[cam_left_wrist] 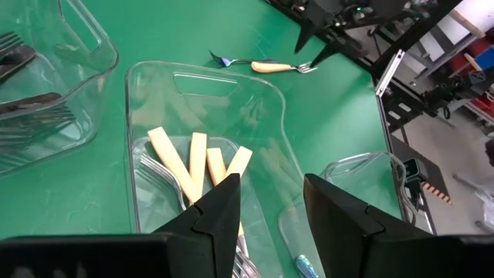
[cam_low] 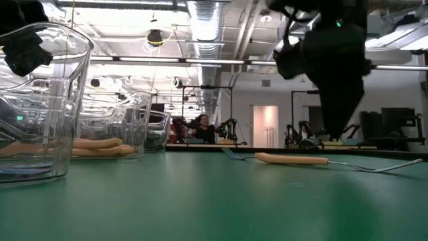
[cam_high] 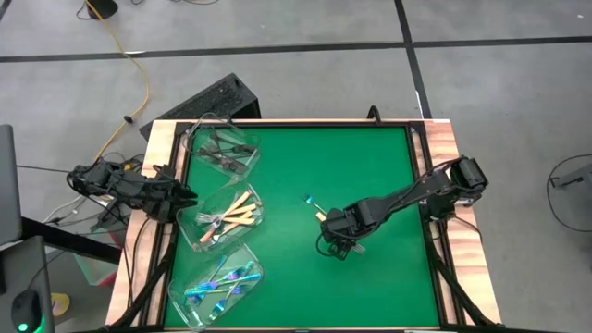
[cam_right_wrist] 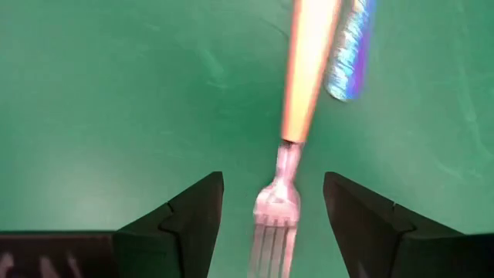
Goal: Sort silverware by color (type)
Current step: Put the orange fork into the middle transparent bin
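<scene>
Two forks loose on the green mat point(cam_high: 370, 166): a cream-handled fork point(cam_right_wrist: 297, 108) with a bright metal head, and an iridescent blue-purple fork point(cam_right_wrist: 349, 58) just beside it, handles touching or nearly so (cannot tell which). Both near the mat's middle, under the right gripper point(cam_right_wrist: 272, 202), fingers spread open on either side of the cream fork's tines, nothing held. Wide bare felt around them toward the mat's far and right edges. Three clear plastic tubs along the mat's left edge: far tub point(cam_high: 248, 139) with dark grey forks, middle tub point(cam_left_wrist: 154, 73) with five cream handles showing, near tub point(cam_high: 256, 268) with blue-purple ones. Left gripper point(cam_left_wrist: 270, 208) above the middle tub, mostly closed, empty.
</scene>
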